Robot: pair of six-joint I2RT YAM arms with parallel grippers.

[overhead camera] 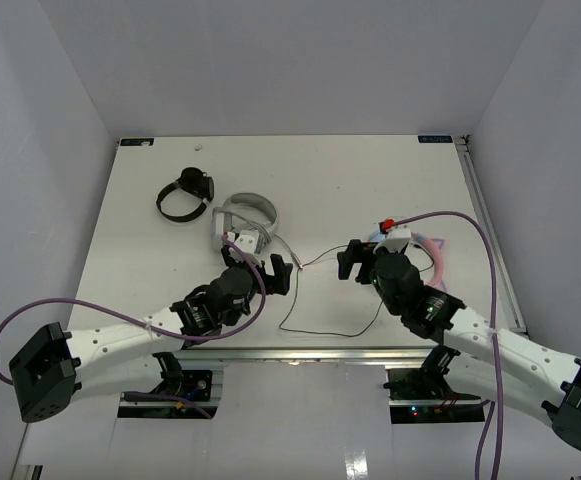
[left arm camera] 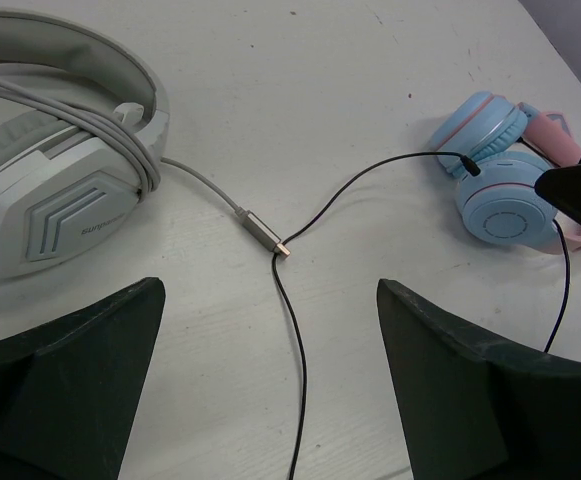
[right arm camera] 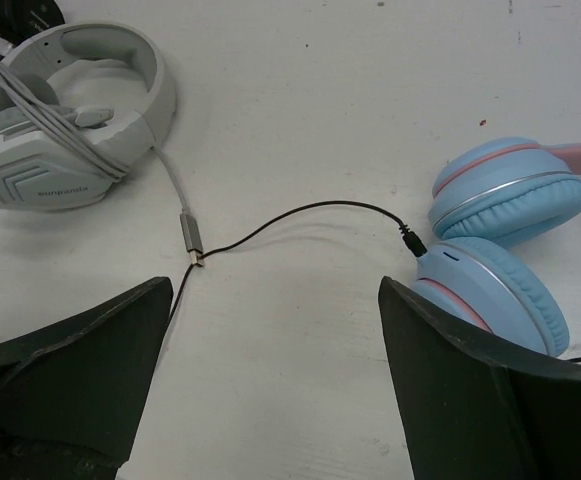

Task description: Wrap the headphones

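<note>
The headphones [left arm camera: 500,195] lie on the white table, with light blue ear cups and a pink headband. In the top view the pink band [overhead camera: 438,260] and a little of a blue cup show behind my right arm. The thin dark cable [left arm camera: 301,370] is plugged into one cup and runs loose across the table, looping near the front edge [overhead camera: 320,333]. My left gripper [left arm camera: 270,390] is open and empty, its jaws astride the cable, above the table. My right gripper [right arm camera: 270,390] is open and empty, just left of the blue cups [right arm camera: 500,280], with the cable [right arm camera: 310,208] ahead of it.
Grey-white headphones [overhead camera: 245,222] with their own grey cord wrapped round them lie just beyond my left gripper. Their plug end [left arm camera: 265,237] touches the dark cable. Small black headphones [overhead camera: 185,195] lie further back left. The table's front edge [overhead camera: 300,350] is close in front of the cable loop.
</note>
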